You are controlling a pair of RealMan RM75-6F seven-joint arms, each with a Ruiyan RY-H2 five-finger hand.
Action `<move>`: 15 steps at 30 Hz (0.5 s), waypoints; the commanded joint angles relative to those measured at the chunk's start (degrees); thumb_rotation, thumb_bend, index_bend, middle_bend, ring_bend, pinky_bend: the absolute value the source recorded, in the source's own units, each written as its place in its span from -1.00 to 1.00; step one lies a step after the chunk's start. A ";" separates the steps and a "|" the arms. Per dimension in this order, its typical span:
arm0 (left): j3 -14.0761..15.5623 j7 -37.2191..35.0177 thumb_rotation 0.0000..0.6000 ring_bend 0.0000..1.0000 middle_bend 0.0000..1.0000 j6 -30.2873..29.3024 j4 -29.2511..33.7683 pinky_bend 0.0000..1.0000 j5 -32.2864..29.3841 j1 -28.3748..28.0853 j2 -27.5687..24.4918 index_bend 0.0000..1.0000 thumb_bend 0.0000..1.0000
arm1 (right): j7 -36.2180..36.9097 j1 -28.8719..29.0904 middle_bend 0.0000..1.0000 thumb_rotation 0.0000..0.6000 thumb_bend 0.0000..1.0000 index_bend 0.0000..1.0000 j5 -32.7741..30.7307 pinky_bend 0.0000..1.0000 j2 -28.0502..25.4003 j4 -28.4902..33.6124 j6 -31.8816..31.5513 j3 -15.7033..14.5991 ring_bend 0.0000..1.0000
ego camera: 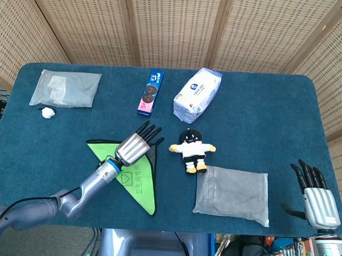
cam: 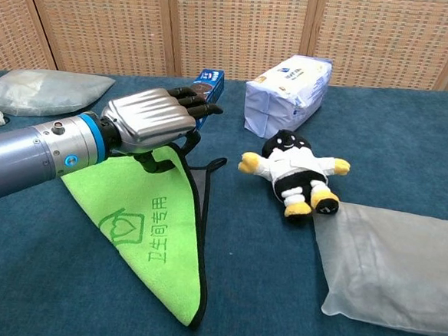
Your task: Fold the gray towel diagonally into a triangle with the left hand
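The towel (ego camera: 136, 180) lies at the front left of the table, its green side folded up into a triangle and a thin gray strip (cam: 200, 183) showing along its right edge. My left hand (ego camera: 136, 146) hovers over the towel's top right corner, and in the chest view this left hand (cam: 150, 120) pinches the raised green corner from above with its thumb on top of the green side. My right hand (ego camera: 315, 196) rests open at the table's front right edge, far from the towel.
A plush doll (ego camera: 191, 149) lies just right of the towel, with a clear filled bag (ego camera: 232, 194) in front of it. A cookie box (ego camera: 151, 93) and a tissue pack (ego camera: 197, 94) sit behind. A plastic bag (ego camera: 66, 88) and a white lump (ego camera: 47, 112) are at back left.
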State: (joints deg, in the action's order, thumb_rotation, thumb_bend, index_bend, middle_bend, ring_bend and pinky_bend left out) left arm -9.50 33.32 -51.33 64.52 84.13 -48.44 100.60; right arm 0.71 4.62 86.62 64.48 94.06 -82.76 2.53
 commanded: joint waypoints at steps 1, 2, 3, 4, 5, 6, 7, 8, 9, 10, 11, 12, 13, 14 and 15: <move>0.13 0.25 1.00 -1.00 -1.00 0.25 -0.56 -1.00 -0.43 -0.39 0.42 0.21 -0.11 | 0.04 0.01 -1.00 1.00 -1.00 -1.00 0.05 -1.00 -0.01 -0.01 -0.02 -0.02 -1.00; 0.16 0.47 1.00 -1.00 -1.00 0.29 -0.84 -1.00 -0.60 -0.53 0.61 0.21 -0.11 | 0.05 0.01 -1.00 1.00 -1.00 -1.00 0.06 -1.00 -0.01 -0.02 -0.04 -0.02 -1.00; 0.16 0.63 1.00 -1.00 -1.00 0.31 -1.10 -1.00 -0.80 -0.67 0.84 0.21 -0.11 | 0.04 0.01 -1.00 1.00 -1.00 -1.00 0.05 -1.00 -0.01 -0.01 -0.03 -0.03 -1.00; 0.15 0.65 1.00 -1.00 -1.00 0.34 -1.25 -1.00 -0.97 -0.74 1.00 0.21 -0.11 | 0.05 0.01 -1.00 1.00 -1.00 -1.00 0.04 -1.00 -0.02 0.00 -0.03 -0.03 -1.00; 0.14 0.62 1.00 -1.00 -1.00 0.41 -1.40 -1.00 -1.26 -0.81 1.22 0.21 -0.11 | 0.08 -0.02 -1.00 1.00 -1.00 -1.00 0.05 -1.00 -0.04 0.02 -0.07 -0.05 -1.00; 0.15 0.67 1.00 -1.00 -1.00 0.53 -1.63 -1.00 -1.62 -0.94 1.48 0.21 -0.11 | 0.12 -0.03 -1.00 1.00 -1.00 -1.00 0.09 -1.00 -0.05 0.02 -0.17 -0.03 -1.00; 0.17 0.88 1.00 -1.00 -1.00 0.51 -1.83 -1.00 -1.81 -1.03 1.68 0.21 -0.11 | 0.15 -0.05 -1.00 1.00 -1.00 -1.00 0.09 -1.00 -0.05 -0.01 -0.21 -0.02 -1.00; 0.22 1.11 1.00 -1.00 -1.00 0.46 -2.03 -1.00 -1.91 -1.15 1.87 0.21 -0.11 | 0.20 -0.04 -1.00 1.00 -1.00 -1.00 0.09 -1.00 -0.05 -0.03 -0.23 0.00 -1.00; 0.27 1.28 1.00 -1.00 -1.00 0.41 -2.22 -1.00 -2.01 -1.24 2.03 0.21 -0.11 | 0.23 -0.04 -1.00 1.00 -1.00 -1.00 0.09 -1.00 -0.05 -0.06 -0.22 -0.01 -1.00; 0.26 1.35 1.00 -1.00 -1.00 0.31 -2.42 -1.00 -2.21 -1.35 2.26 0.21 -0.11 | 0.27 -0.05 -1.00 1.00 -1.00 -1.00 0.09 -1.00 -0.09 -0.04 -0.21 -0.04 -1.00; 0.18 1.31 1.00 -1.00 -1.00 0.10 -2.58 -1.00 -2.34 -1.42 2.48 0.21 -0.11 | 0.28 -0.05 -1.00 1.00 -1.00 -1.00 0.08 -1.00 -0.10 -0.04 -0.23 -0.02 -1.00; 0.15 1.14 1.00 -1.00 -1.00 -0.22 -2.88 -1.00 -2.41 -1.50 2.78 0.20 -0.11 | 0.32 -0.06 -1.00 1.00 -1.00 -1.00 0.10 -1.00 -0.12 -0.02 -0.26 -0.03 -1.00; 0.18 0.97 1.00 -1.00 -1.00 -0.42 -3.13 -1.00 -2.42 -1.55 2.97 0.18 -0.11 | 0.35 -0.07 -1.00 1.00 -1.00 -1.00 0.12 -1.00 -0.13 -0.02 -0.32 -0.03 -1.00; 0.22 0.93 1.00 -1.00 -1.00 -0.72 -3.46 -1.00 -2.36 -1.59 3.17 0.14 -0.11 | 0.36 -0.08 -1.00 1.00 -1.00 -1.00 0.16 -1.00 -0.14 -0.02 -0.37 -0.02 -1.00; 0.24 1.07 1.00 -1.00 -1.00 -1.31 -3.99 -1.00 -2.21 -1.65 3.49 0.11 -0.11 | 0.36 -0.11 -1.00 1.00 -1.00 -1.00 0.21 -1.00 -0.18 0.01 -0.45 -0.04 -1.00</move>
State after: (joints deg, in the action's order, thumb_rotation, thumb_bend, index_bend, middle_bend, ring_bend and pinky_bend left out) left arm -9.29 34.37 -52.17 60.96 81.82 -49.99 103.77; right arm 1.07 4.52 86.82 64.31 94.07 -83.21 2.50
